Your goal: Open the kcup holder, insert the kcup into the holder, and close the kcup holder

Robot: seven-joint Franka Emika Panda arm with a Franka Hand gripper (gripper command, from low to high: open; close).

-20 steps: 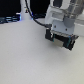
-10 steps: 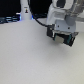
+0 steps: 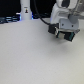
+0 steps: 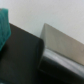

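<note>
At the exterior view's left, a tall white piece of robot hardware [image 3: 25, 8] stood at the back of the table [image 3: 30, 55], well apart from everything else. Toward the exterior view's right, the gripper [image 3: 65, 35] hung above the pale tabletop, blurred, with something dark under it that could not be named for sure. In the wrist view the gripper's own black and grey fingers filled most of the frame, and a teal-green patch [image 4: 5, 27] sat at one edge; whether that was the kcup could not be told.

The step in hand looked like moving the gripper over the bare tabletop.

How far the fingers were spread, and whether they touched or pinched anything, could not be told.
</note>
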